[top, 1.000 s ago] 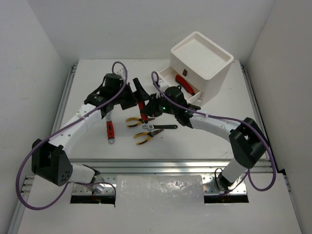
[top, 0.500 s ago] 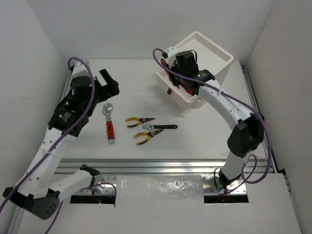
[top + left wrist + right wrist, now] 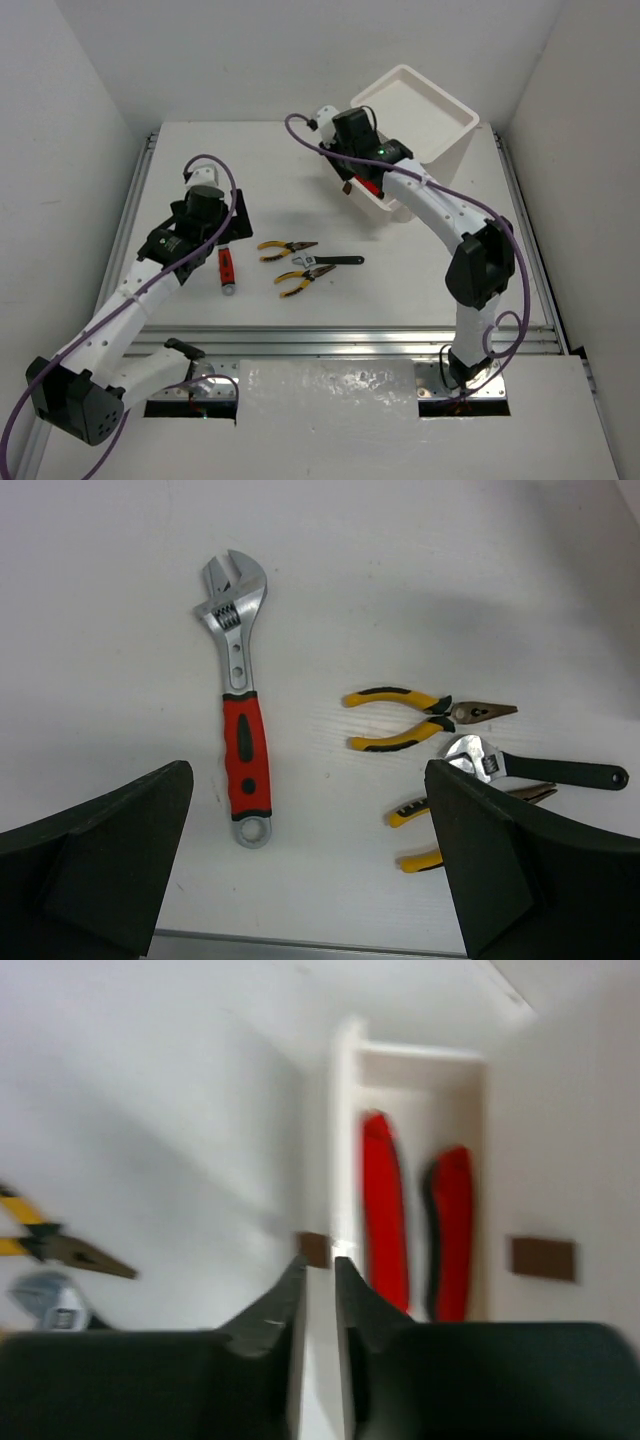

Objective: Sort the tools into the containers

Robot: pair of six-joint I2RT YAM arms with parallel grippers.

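Around the rig, plain white walls (image 3: 80,120) closed in a white surface (image 3: 270,170), with a metal rail (image 3: 330,340) along its near edge. A white drawer unit (image 3: 452,160) sat skewed at the far right corner, tray top up, with one drawer pulled out toward the middle. The left gripper (image 3: 307,770) hovered over the loose tools, jaws wide, holding nothing. The right gripper (image 3: 320,1265) was at the open drawer's front edge, jaws narrow with a slim gap, gripping nothing.

The red-handled wrench (image 3: 245,750) lay flat left of centre, head toward the far side. The black-handled wrench (image 3: 540,770) lay to its right, between the pliers (image 3: 420,718) and the second pliers (image 3: 415,835). Two red utility knives (image 3: 385,1210) lay side by side in the drawer. Dark red tabs (image 3: 543,1258) marked the unit's front.

From above, the left arm covered the red wrench's head, and only one knife showed, beside the right wrist. A left finger (image 3: 500,880) cut off the second pliers. The right wrist view was blurred, so knife detail was unreadable and I could not tell whether the fingers touched the drawer.
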